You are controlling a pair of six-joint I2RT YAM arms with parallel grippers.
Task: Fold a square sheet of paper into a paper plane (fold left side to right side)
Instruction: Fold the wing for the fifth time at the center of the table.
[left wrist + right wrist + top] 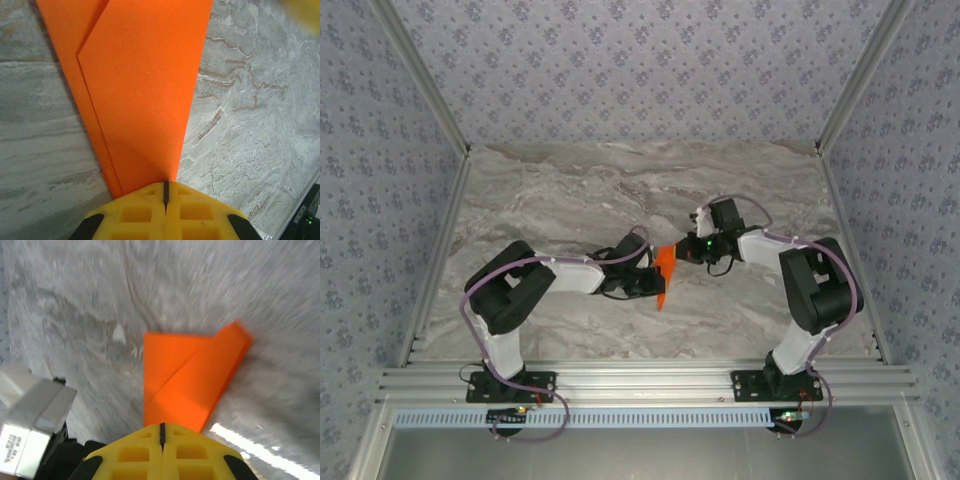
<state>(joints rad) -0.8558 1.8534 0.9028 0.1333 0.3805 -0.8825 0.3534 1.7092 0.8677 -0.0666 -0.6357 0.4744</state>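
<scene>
From above, the orange paper point(665, 272) hangs between the two arms near the middle of the marble-patterned table point(570, 190). It is a narrow folded wedge whose long axis runs from the far edge toward the near edge, broad end farther away and point aimed at the near edge, leaning slightly left. The left gripper point(651, 284) meets it from the left and the right gripper point(683, 250) from the right at its upper end. At the left wrist, the left gripper point(166, 186) has its yellow fingers pressed fully together, and the paper point(145, 90) tapers down into the seam between them, pinched there. It widens away from the fingers to the frame's top, with a diagonal fold and stacked layers along its left edge. At the right wrist, the right gripper point(162, 427) is likewise clamped tight on the paper point(185, 375), which rises from the fingertips over the blurred table point(75, 300), one corner slanting up to the right.
</scene>
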